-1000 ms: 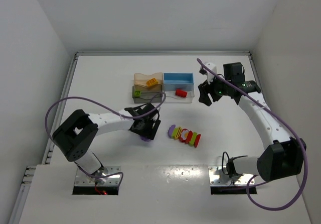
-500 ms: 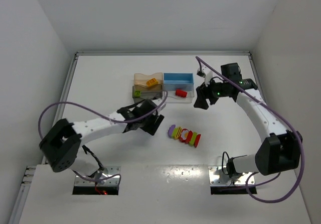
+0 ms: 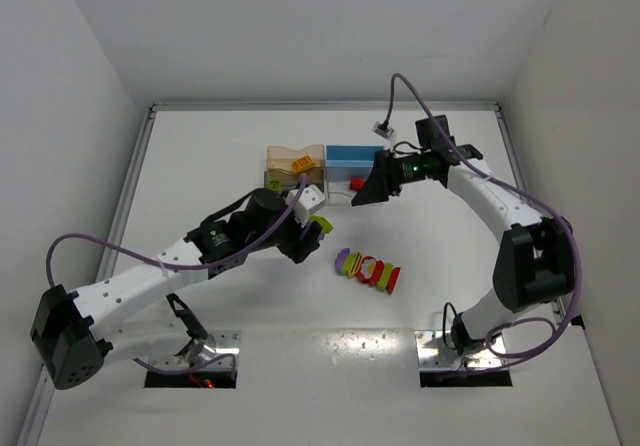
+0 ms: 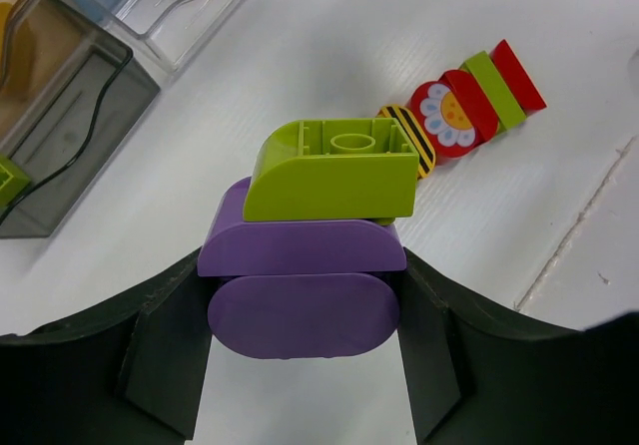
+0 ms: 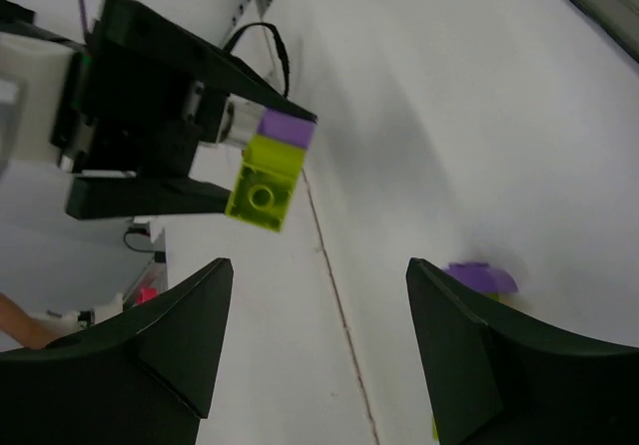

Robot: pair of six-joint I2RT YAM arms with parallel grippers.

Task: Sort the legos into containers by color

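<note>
Plastic looks light and stiff: left gripper (image 4: 300,340) pinches purple block (image 4: 300,255) by flat sides, green block (image 4: 334,171) stacked on top; right gripper (image 5: 319,345) spread, empty.

- A matte white table (image 3: 200,156) fills the floor of the scene. A thin straight seam (image 4: 574,225) crosses its surface.
- A plain white left wall (image 3: 60,116), back wall (image 3: 320,36) and right wall (image 3: 585,66) enclose it.
- A grey metal rail (image 3: 125,206) runs along the table's left edge. A similar strip (image 3: 320,106) lines the back edge.
</note>
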